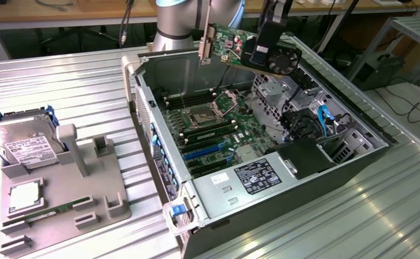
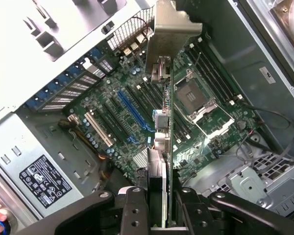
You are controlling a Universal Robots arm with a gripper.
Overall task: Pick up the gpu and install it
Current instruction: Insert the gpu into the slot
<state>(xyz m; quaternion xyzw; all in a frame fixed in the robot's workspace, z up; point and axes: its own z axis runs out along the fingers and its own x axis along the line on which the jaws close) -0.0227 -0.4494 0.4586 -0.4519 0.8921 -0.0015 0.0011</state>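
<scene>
The gpu (image 1: 248, 47) hangs in the air above the open computer case (image 1: 354, 116). It is a green board with a dark fan face and a pale metal bracket (image 1: 205, 46) at one end. My gripper (image 1: 271, 29) is shut on it from above. In the wrist view the gpu (image 2: 161, 147) shows edge-on between my fingers (image 2: 133, 210), with its bracket (image 2: 172, 29) at the far end. My gripper (image 2: 159, 218) holds it over the motherboard (image 2: 103, 105), apart from the board, beside the long blue slot (image 2: 134, 111) and the processor socket (image 2: 191, 95).
On the exterior view's left a grey fixture (image 1: 87, 189) carries a silver hard drive (image 1: 22, 143), a narrow RAM stick (image 1: 52, 209) and a square chip (image 1: 24, 197). Inside the case sit the power supply (image 1: 257, 175), drive cage and blue cables (image 1: 325, 121). The ribbed metal table (image 1: 66, 81) surrounds everything.
</scene>
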